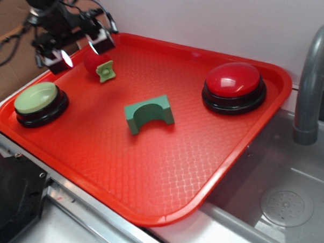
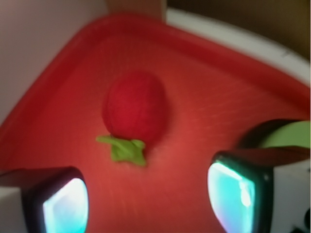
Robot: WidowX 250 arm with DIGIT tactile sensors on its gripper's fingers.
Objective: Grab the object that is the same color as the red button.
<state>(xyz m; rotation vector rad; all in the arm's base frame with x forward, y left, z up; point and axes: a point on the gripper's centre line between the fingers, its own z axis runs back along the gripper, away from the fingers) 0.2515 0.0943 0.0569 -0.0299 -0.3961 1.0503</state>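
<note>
The object, a small red toy fruit (image 1: 95,62) with a light green leafy cap, lies on its side near the far left corner of the red tray (image 1: 169,169). In the wrist view the fruit (image 2: 136,109) sits ahead of the fingers, cap toward the camera. My gripper (image 1: 82,53) hovers just above and left of the fruit, open, with nothing between its fingers (image 2: 65,204). The red button (image 1: 234,80), a glossy dome on a black base, stands at the tray's far right.
A pale green dome button (image 1: 39,101) on a black base stands at the tray's left, close beside the gripper. A green arch block (image 1: 149,114) lies mid-tray. A grey faucet (image 1: 311,82) and sink (image 1: 284,202) are to the right. A wall runs behind the tray.
</note>
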